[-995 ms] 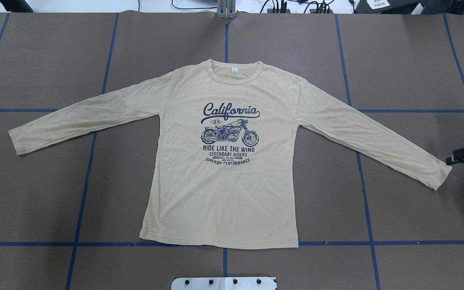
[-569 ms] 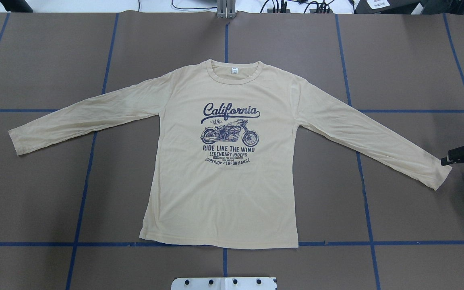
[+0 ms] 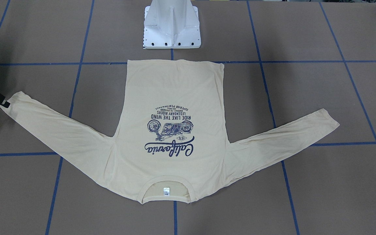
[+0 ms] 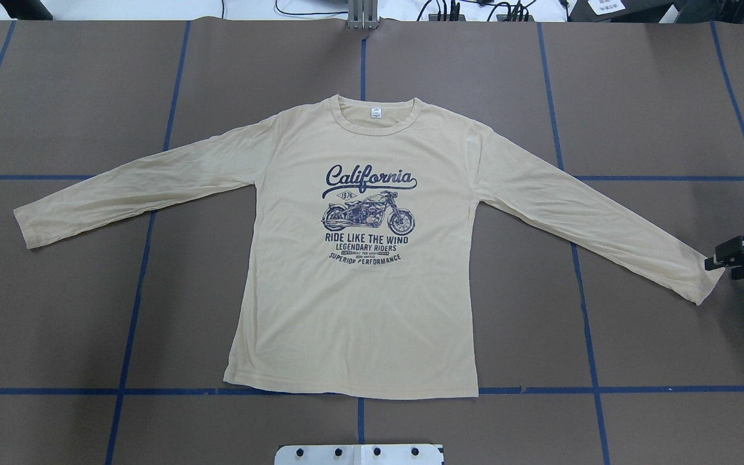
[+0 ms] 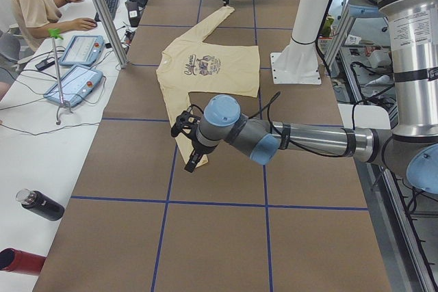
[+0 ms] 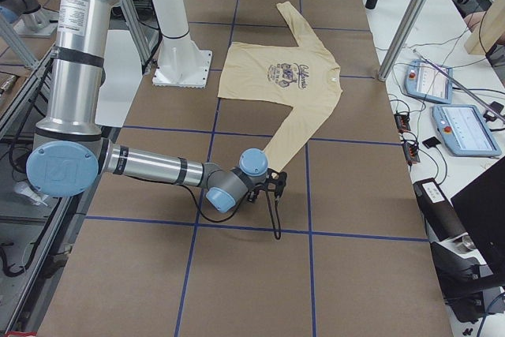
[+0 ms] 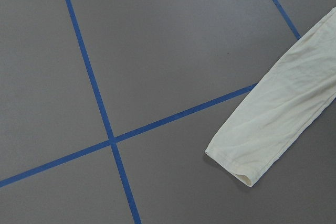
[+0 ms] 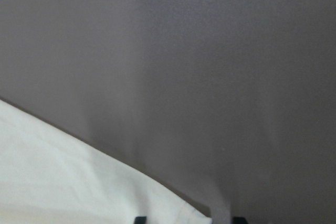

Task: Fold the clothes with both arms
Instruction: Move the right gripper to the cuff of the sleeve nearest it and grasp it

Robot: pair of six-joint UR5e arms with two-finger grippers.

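Note:
The clothes are one cream long-sleeved T-shirt (image 4: 359, 258), lying flat and print-up on the brown table (image 4: 55, 310), sleeves spread wide. My right gripper (image 4: 711, 263) sits low at the right sleeve's cuff (image 4: 701, 284). It appears at the left edge of the front view as the right gripper (image 3: 4, 103). In the right wrist view its fingertips (image 8: 140, 219) stand apart, open, with the cuff's corner (image 8: 173, 211) between them. Only the exterior left view shows the left gripper (image 5: 188, 148), hovering over the left sleeve's end; it is wide open. The left cuff (image 7: 236, 161) lies flat.
The white pedestal base (image 3: 171, 29) stands just behind the shirt's hem. Blue tape lines (image 4: 133, 310) grid the table. A side desk holds control tablets (image 5: 72, 83) and a seated person (image 5: 27, 5); two bottles (image 5: 41, 204) lie near it.
The right gripper has crept left toward the right cuff and now reaches its edge. The shirt has not moved.

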